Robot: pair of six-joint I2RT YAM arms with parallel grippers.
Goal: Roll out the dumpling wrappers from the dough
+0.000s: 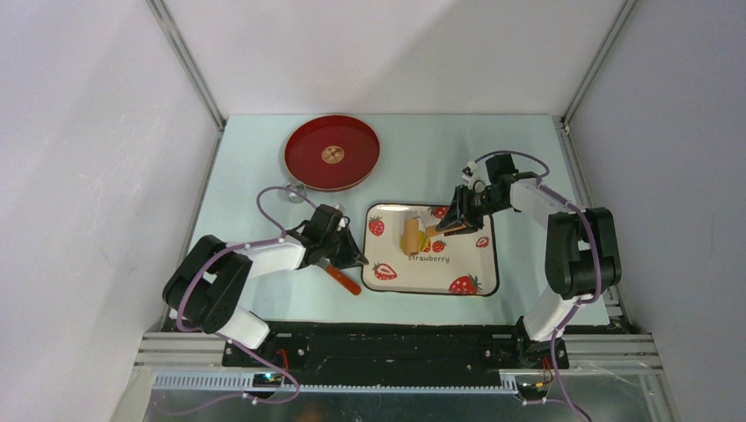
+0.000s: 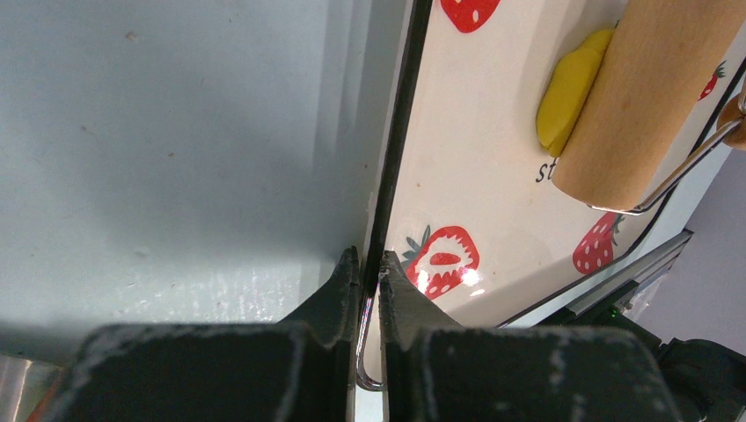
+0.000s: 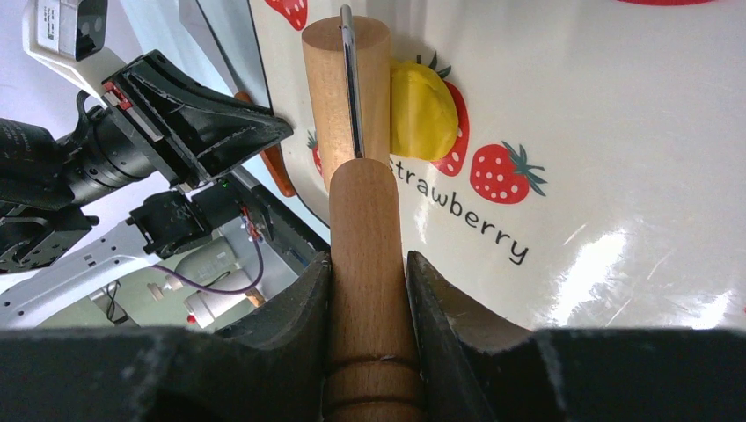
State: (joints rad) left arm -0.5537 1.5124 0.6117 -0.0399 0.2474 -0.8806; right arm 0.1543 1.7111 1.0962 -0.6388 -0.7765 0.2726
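Note:
The yellow dough (image 1: 424, 239) (image 3: 422, 110) lies on the strawberry tray (image 1: 440, 277), under the wooden roller's barrel (image 1: 410, 236) (image 3: 346, 88). My right gripper (image 1: 447, 226) (image 3: 367, 264) is shut on the roller's handle, reaching in from the tray's right. At the tray's left edge my left gripper (image 1: 350, 257) (image 2: 369, 264) is shut on the black rim (image 2: 398, 149). From there I see the dough (image 2: 567, 97) half under the roller (image 2: 642, 97). No dumpling wrappers are in view.
A red round plate (image 1: 332, 152) sits at the back left of the table. A small metal ring (image 1: 295, 188) lies just in front of it. An orange-handled tool (image 1: 345, 280) lies on the table under my left gripper, beside the tray.

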